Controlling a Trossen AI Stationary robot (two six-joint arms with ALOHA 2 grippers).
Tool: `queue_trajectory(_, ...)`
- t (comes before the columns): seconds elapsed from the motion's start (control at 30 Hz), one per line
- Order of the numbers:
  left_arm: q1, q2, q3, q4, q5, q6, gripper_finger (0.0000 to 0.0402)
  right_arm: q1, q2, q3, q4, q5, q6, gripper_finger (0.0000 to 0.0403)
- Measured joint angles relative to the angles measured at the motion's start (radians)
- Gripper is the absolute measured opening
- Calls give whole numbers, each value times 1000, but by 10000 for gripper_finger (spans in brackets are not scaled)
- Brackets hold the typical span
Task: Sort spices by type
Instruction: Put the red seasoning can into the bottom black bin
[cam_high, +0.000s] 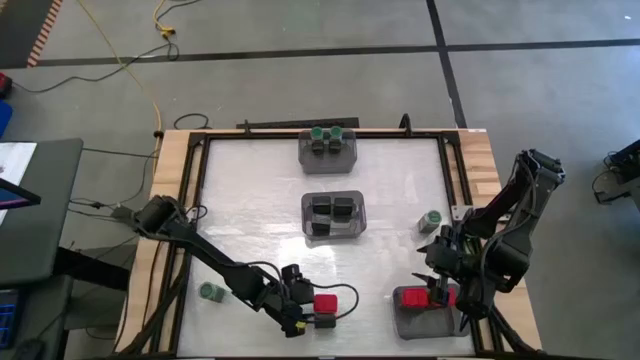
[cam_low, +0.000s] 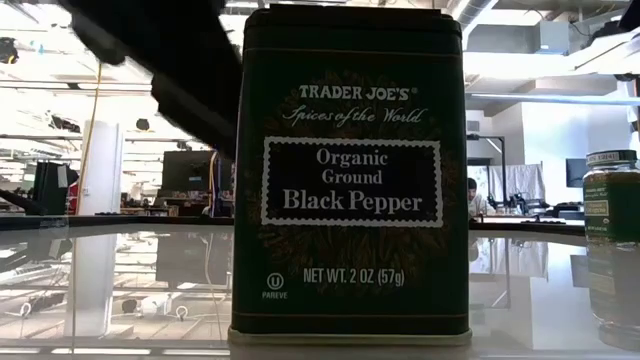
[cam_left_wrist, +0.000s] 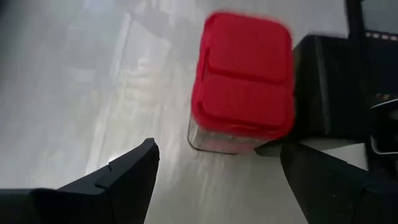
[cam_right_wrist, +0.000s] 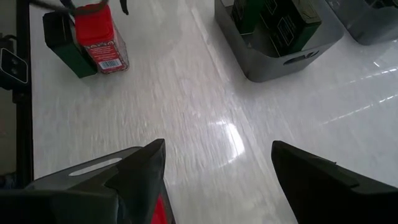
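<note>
The left gripper (cam_high: 300, 308), fingers wide, hovers over a red-capped jar (cam_high: 326, 304) near the table's (cam_high: 260, 215) front edge. The right gripper (cam_high: 440, 285), also wide and empty, hangs above a bin (cam_high: 425, 322) at the front right corner.

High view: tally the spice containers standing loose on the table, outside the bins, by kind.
Green-capped jars: 2
Red-capped jar: 1
Black pepper tin: 1
Total: 4

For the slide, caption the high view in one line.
Left end effector open over a red-capped jar; right end effector open above the near-right bin.
</note>
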Motion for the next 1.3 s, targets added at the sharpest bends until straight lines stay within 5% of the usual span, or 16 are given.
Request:
queue_trajectory(0.7, 140, 24, 8, 207, -51, 110, 322, -8, 0, 0, 68, 0, 22, 322)
queue_trajectory(1.1, 139, 22, 231, -104, -49, 246, 322, -51, 0, 0, 141, 0, 1, 322)
queue_trajectory(1.3, 114, 12, 280, -166, -49, 393, 322, -138, 1, 0, 282, -30, -190, 322)
